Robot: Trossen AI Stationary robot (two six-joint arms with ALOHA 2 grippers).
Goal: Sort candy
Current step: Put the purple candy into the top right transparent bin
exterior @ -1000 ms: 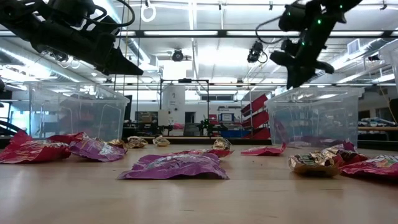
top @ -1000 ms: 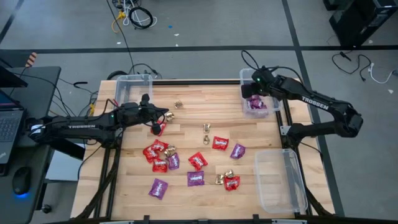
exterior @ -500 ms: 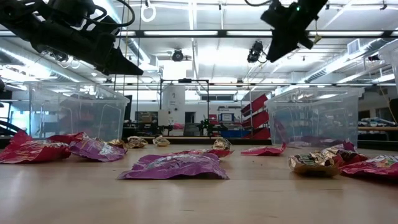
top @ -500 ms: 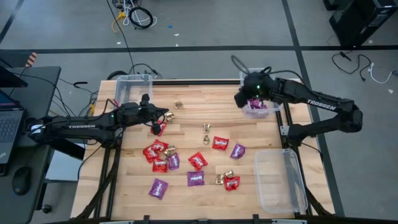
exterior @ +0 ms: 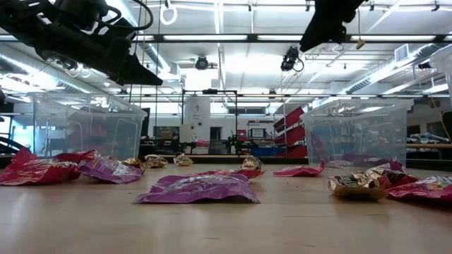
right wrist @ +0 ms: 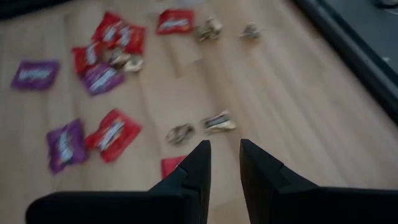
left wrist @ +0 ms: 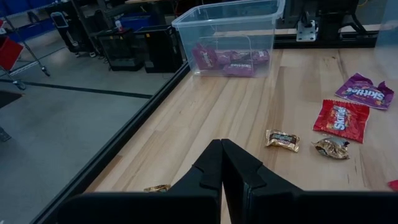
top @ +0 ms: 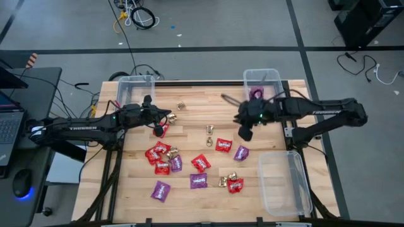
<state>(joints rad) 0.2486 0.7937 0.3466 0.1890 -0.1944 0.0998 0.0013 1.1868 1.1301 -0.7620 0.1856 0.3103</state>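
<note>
1. the candy is mostly loose on the bench point(top: 189, 129); nearest the action is a red packet point(top: 223, 145) with a purple packet point(top: 241, 152) just beside it and two gold foil pieces point(top: 209, 130) a little further in; the rest sit in a clump toward the left arm's half; some purple ones are already in the far right bin point(top: 262, 85)
2. the red packet lies just in front of and below the right end effector point(top: 245, 132), towards the bench centre; the packet looks roughly square so I can't call a long axis; my guess is that's the next pick and the right arm is clearly the nearer one
3. right end effector: fingers a little apart, nothing between them, hanging above the bench
4. left end effector point(top: 158, 129) hovers by a red packet on its own side; fingers together, nothing held
5. right wrist view shows the gap between its fingers and the gold pieces point(right wrist: 194, 129) ahead; the high view doesn't show that gap, but it shows both arms and the bins at once
</note>
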